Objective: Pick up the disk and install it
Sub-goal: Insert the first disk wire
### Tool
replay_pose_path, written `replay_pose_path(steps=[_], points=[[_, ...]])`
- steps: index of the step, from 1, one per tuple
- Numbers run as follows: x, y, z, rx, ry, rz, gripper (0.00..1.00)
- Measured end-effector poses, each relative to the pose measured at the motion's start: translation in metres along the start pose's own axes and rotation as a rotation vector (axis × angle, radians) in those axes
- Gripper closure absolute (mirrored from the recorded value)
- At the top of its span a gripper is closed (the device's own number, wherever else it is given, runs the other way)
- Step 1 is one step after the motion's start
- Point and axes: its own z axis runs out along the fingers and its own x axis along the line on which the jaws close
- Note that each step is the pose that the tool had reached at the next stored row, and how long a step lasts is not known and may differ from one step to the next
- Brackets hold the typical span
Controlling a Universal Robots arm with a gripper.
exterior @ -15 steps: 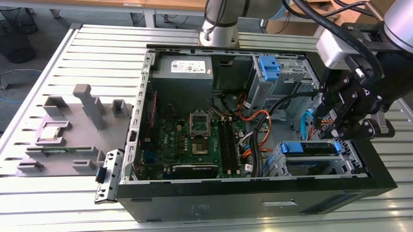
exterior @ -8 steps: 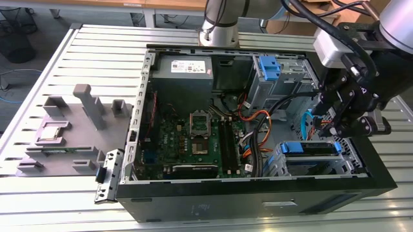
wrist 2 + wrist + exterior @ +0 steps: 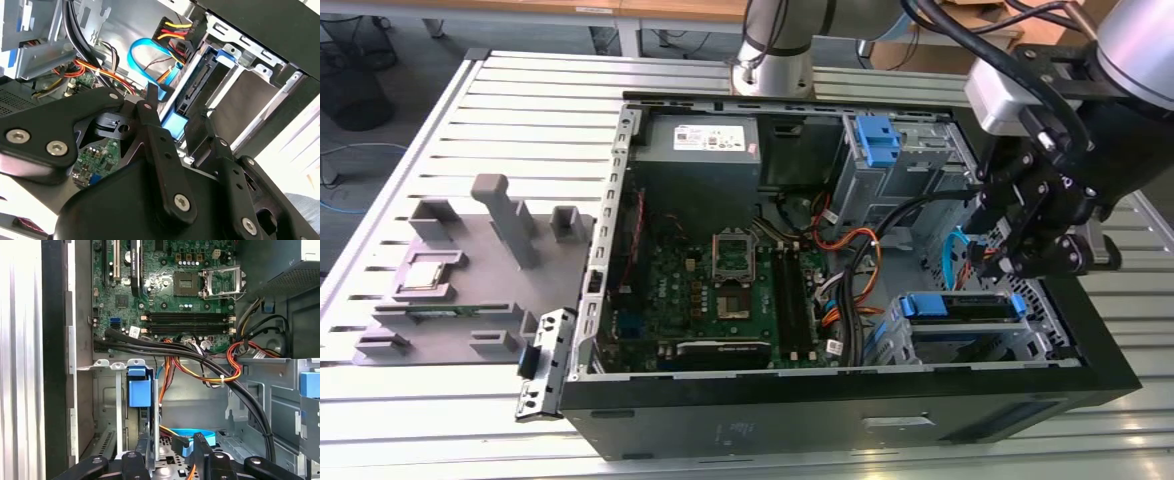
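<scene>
Gripper (image 3: 1021, 268) near disk (image 3: 961, 306) in drive bay (image 3: 1051, 335) — cables (image 3: 865, 250) crowding, jaws apart

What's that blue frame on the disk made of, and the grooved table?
The disk's blue frame looks like moulded plastic: uniform bright colour with a soft sheen. The table is probably bare aluminium, given its pale matt silver slats with straight grooves, though another metal is possible.

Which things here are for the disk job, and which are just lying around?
For the job:
disk, at the case's corner bay
gripper, close to the disk
case

Just lying about:
chip, on the grey tray outside the case
blue bracket, at the far end of the case
motherboard
</scene>
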Motion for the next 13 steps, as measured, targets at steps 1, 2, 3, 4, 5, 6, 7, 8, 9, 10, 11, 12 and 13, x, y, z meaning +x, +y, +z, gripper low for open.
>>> replay_pose_path(steps=[1, 2, 3, 4, 5, 6, 7, 8, 9, 10, 11, 12, 13], points=[[-0.0009, -0.0004, 0.0003, 0.0001, 0.0000, 0.001, 0.52], [-0.0018, -0.0008, 0.0005, 0.0002, 0.0000, 0.001, 0.52], [-0.0027, -0.0012, 0.0008, 0.0003, 0.0001, 0.002, 0.52], [-0.0034, -0.0016, 0.0010, 0.0004, 0.0000, 0.003, 0.52], [-0.0040, -0.0020, 0.0012, 0.0004, 0.0000, 0.003, 0.52], [-0.0046, -0.0023, 0.0014, 0.0004, -0.0001, 0.004, 0.52], [-0.0052, -0.0027, 0.0015, 0.0005, 0.0000, 0.004, 0.52], [-0.0058, -0.0031, 0.0017, 0.0006, 0.0000, 0.005, 0.52], [-0.0063, -0.0034, 0.0019, 0.0006, 0.0000, 0.005, 0.52], [-0.0066, -0.0038, 0.0021, 0.0007, 0.0000, 0.006, 0.52], [-0.0067, -0.0040, 0.0025, 0.0007, -0.0002, 0.007, 0.52], [-0.0068, -0.0043, 0.0027, 0.0008, 0.0000, 0.007, 0.52], [-0.0067, -0.0047, 0.0031, 0.0009, 0.0001, 0.008, 0.52]])
